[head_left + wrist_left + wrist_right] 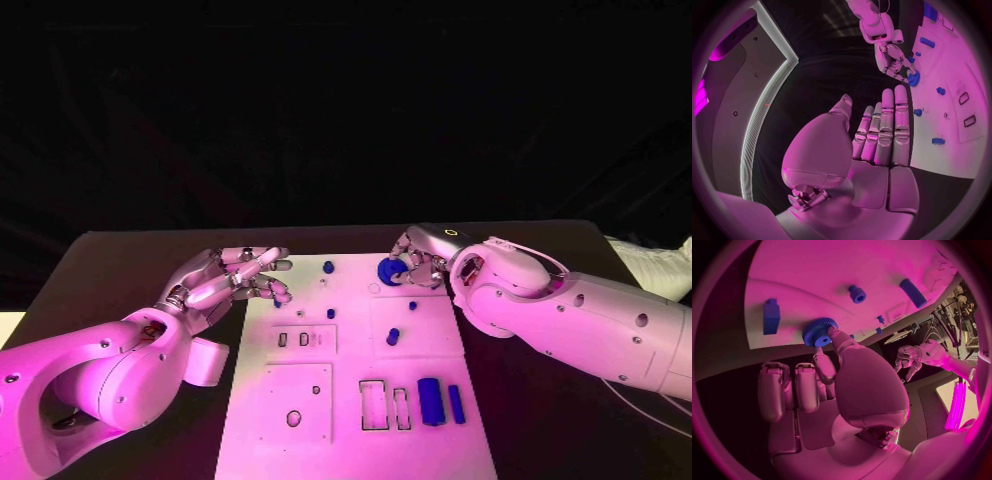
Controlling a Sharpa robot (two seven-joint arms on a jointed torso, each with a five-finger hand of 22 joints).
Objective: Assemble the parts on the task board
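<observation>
The white task board (pixel 361 430) lies in the middle of the table. A blue gear (pixel 389 270) sits at its far right corner, and my right hand (pixel 421 262) pinches it with its fingertips; the thumb presses the toothed rim of the gear (pixel 819 331). My left hand (pixel 238 277) hovers over the board's far left corner, fingers spread and holding nothing. In the left wrist view my left hand (pixel 879 140) shows a flat palm with straight fingers, and my right hand (pixel 895 62) rests on the gear (pixel 913 78).
Small blue pegs (pixel 329 267) (pixel 392 337) stand on the board. Two blue cylinders (pixel 430 398) (pixel 456 403) lie near its right edge beside narrow slots (pixel 374 405). A blue block (pixel 771 316) sits near the gear. Black table surrounds the board.
</observation>
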